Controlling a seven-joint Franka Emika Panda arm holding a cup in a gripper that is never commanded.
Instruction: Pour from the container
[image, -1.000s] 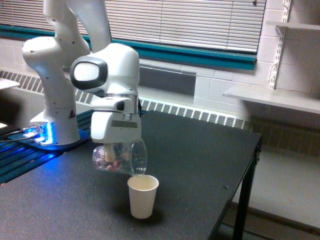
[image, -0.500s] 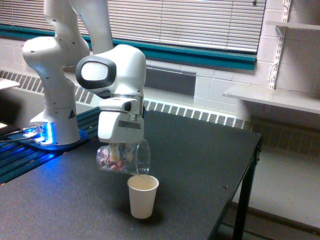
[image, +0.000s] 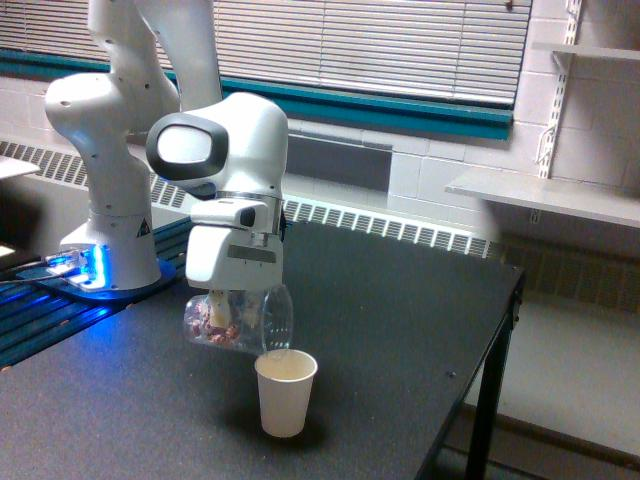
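Note:
The container (image: 245, 320) is a clear plastic cup lying nearly on its side in the air, its wide rim turned toward the exterior view's right. Small pinkish and white pieces sit inside it near its closed end. My gripper (image: 222, 312) is shut on the container from behind, its fingers showing through the clear wall. The container's rim hangs just above the white paper cup (image: 285, 392), which stands upright on the black table (image: 400, 330). I cannot make out anything inside the paper cup.
The arm's white base (image: 110, 220) stands at the exterior view's left beside blue lights (image: 75, 268). The table's right edge drops off near a black leg (image: 485, 420). A radiator (image: 400, 230) runs along the wall behind, and a shelf (image: 545, 195) juts out at the right.
The gripper with the container swung slightly right, then back left. The container stays tipped on its side over the paper cup. The paper cup has not moved.

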